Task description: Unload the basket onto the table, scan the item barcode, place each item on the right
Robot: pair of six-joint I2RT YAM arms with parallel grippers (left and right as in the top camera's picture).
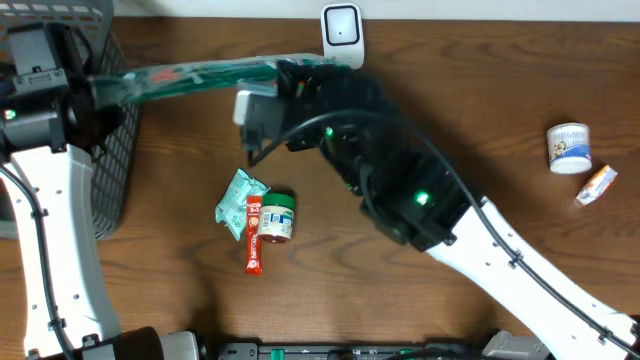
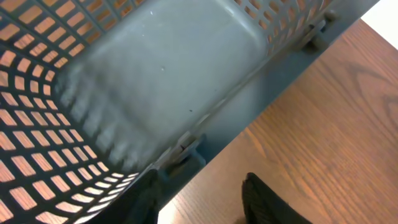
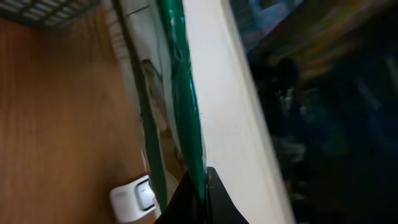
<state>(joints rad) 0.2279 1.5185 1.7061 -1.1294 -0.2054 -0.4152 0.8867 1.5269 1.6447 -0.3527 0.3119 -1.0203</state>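
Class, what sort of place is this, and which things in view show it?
Probably a mock shop checkout on a wooden table: a grey basket, a white scanner and small packaged goods like a green-lidded jar.

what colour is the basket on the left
Grey, with a grid of holes; the basket shows best in the left wrist view.

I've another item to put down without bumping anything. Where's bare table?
Widest bare wood: between the scanner and the white tub. A narrower strip lies between the basket and the teal packet. Crowded: the packet, red stick and jar bunch together at centre, and the green package stretches from basket toward scanner.
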